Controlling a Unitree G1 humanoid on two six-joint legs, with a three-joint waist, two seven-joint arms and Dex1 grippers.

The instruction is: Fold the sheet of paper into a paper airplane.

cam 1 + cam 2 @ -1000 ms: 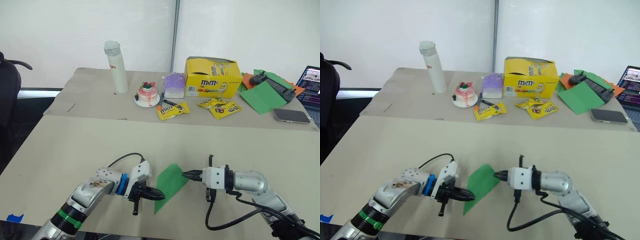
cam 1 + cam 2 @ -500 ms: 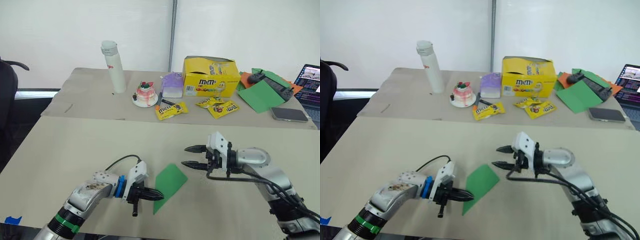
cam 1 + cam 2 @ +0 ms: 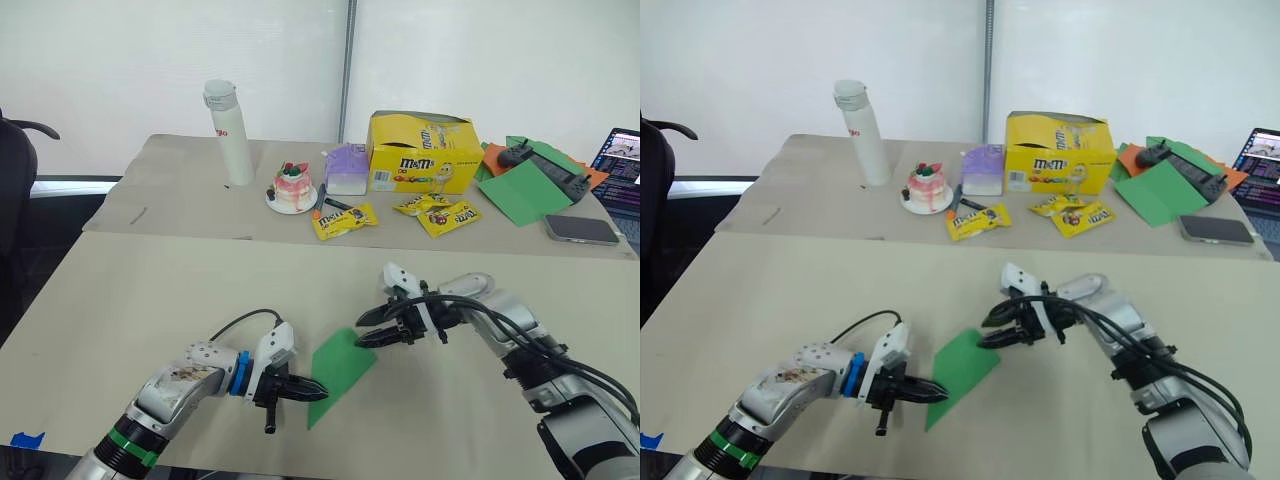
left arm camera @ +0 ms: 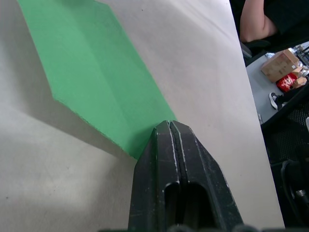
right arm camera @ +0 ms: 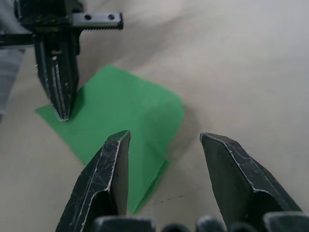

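The sheet of paper (image 3: 338,368) is bright green with a lengthwise crease and sits at the near middle of the table. Its near edge is slightly raised, with a shadow under it in the left wrist view (image 4: 96,72). My left gripper (image 3: 322,392) is shut, with its tips pinched on that near edge (image 4: 169,126). My right gripper (image 3: 363,329) is open just above the paper's far right corner and holds nothing. In the right wrist view its two fingers straddle the green sheet (image 5: 125,111), and the left gripper's tip shows on the paper's far side.
At the back of the table stand a white bottle (image 3: 229,133), a small cake (image 3: 296,188), a purple carton (image 3: 348,170), a yellow candy box (image 3: 423,153) and candy packets (image 3: 346,221). Another green sheet with orange paper (image 3: 524,190), a phone (image 3: 583,230) and a laptop (image 3: 620,165) lie at the far right.
My right gripper opened and let go of the paper's far corner. It lifted away, then came back down over that corner. My left gripper stayed shut on the near edge.
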